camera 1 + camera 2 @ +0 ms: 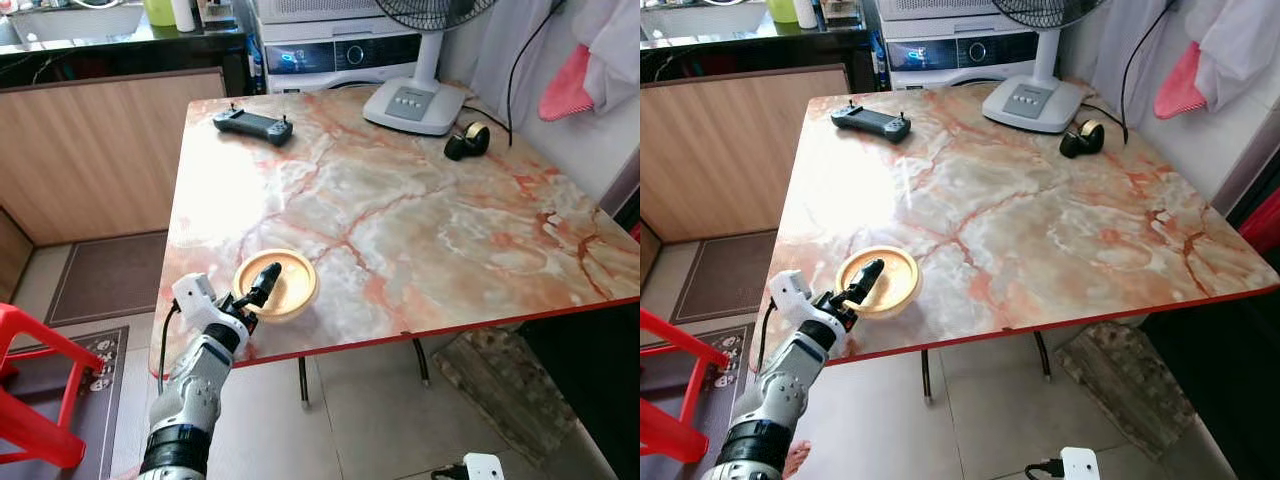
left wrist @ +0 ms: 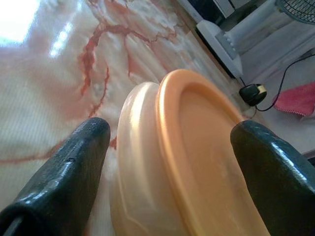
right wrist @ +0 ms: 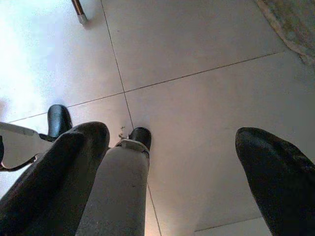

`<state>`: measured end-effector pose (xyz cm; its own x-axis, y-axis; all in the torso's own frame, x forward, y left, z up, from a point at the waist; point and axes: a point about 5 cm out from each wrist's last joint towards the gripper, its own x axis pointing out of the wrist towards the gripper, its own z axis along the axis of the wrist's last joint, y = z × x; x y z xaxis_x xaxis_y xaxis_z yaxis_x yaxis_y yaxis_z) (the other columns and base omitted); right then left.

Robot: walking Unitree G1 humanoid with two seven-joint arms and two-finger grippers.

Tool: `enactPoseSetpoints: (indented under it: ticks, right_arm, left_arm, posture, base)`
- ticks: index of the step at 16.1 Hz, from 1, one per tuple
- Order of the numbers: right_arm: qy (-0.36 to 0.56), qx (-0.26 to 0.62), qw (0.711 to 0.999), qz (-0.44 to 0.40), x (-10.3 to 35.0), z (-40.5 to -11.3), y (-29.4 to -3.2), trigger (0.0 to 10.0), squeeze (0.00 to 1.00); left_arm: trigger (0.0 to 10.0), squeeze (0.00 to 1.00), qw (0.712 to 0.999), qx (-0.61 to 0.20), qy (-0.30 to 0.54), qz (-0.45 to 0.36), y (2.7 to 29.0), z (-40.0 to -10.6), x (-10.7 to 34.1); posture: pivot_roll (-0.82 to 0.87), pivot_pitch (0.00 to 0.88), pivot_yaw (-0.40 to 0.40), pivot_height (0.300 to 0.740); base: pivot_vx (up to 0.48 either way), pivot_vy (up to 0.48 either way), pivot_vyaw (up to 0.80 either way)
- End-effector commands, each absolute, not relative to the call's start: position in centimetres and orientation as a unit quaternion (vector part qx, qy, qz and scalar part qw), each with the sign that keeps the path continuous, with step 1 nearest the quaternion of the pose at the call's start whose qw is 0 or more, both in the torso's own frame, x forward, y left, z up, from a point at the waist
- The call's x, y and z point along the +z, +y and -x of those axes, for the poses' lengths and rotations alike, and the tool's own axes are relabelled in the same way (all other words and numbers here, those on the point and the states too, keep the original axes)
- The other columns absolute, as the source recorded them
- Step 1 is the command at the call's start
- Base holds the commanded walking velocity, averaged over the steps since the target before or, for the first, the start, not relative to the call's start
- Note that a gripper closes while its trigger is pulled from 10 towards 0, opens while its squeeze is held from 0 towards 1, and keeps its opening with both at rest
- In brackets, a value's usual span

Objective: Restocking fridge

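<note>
The left gripper (image 1: 262, 283) is closest, at about 7 o'clock by the near edge of the table (image 1: 420, 230). Its two black fingers (image 2: 69, 182) are apart, one on each side of the round yellow container (image 1: 277, 283), not squeezing yet. The container looks light, hard and smooth, so it may slip. Holding it across the rim seems best. The right gripper (image 3: 170, 182) hangs low over the floor tiles (image 3: 206, 44), fingers spread.

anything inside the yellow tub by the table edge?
The yellow tub is closed, its contents hidden: lid on in the left wrist view. The left gripper reaches over its near rim, fingers open either side, covering a small part of the lid in the head views.
</note>
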<state>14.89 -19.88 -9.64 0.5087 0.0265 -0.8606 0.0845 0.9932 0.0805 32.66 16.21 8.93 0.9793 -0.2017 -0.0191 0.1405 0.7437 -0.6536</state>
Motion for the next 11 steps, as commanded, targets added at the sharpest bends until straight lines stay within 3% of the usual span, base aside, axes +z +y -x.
enactPoseSetpoints:
  ticks: [1,11]
  right_arm:
    - [0.5,-0.021,0.864,-0.053,-9.74,-14.53,-20.16,10.0,0.0]
    - [0.504,-0.011,0.862,-0.042,-9.7,-14.67,-20.2,10.0,0.0]
  left_arm:
    - [0.1,0.0,0.934,-0.094,0.046,0.342,16.03,-32.97,8.94]
    - [0.0,0.0,0.933,-0.088,0.052,0.346,15.64,-33.27,8.42]
  posture:
    - [0.03,0.069,-0.05,0.74]
    - [0.02,0.069,-0.053,0.74]
  base:
    - [0.0,0.0,0.0]
    - [0.0,0.0,0.0]
